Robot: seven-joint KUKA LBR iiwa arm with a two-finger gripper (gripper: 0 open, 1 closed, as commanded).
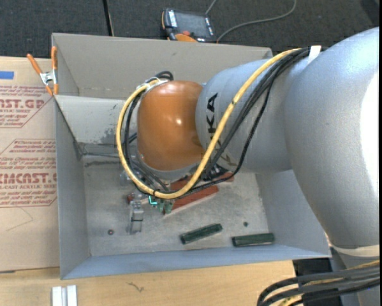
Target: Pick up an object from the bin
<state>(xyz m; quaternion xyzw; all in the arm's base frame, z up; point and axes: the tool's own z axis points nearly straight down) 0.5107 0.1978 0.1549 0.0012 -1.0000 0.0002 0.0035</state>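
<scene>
The arm (331, 139) enters the bin (73, 171) from the right and covers most of its middle and right side. An orange cover (168, 123) sits on the wrist, with a yellow cable (120, 132) looped round its left and lower edge.

The gripper (137, 225) projects below the orange cover, at the left-centre of the bin floor. It points down toward bare, scuffed floor. Whether the jaws are spread or pressed together cannot be told, because the wrist and its cables hide most of the mechanism.

Things nearest to the gripper:

1. A red bar (197, 196) lies just to the right of the gripper. It is long and flat, and its right end is tilted toward the back of the bin. Its upper part is hidden under the wrist and the cable loop. It is the closest thing to the gripper, but it lies beside the gripper, not under it.
2. A dark green bar (201, 233) lies flat on the floor, nearer the front wall and to the right of the gripper, apart from the red bar.
3. A second dark green bar (252, 240) lies further right, near the front wall, apart from the first.

A small dark speck (111, 232) lies on the floor just left of the gripper.

The wrist and the cable loop stand over the red bar.
</scene>
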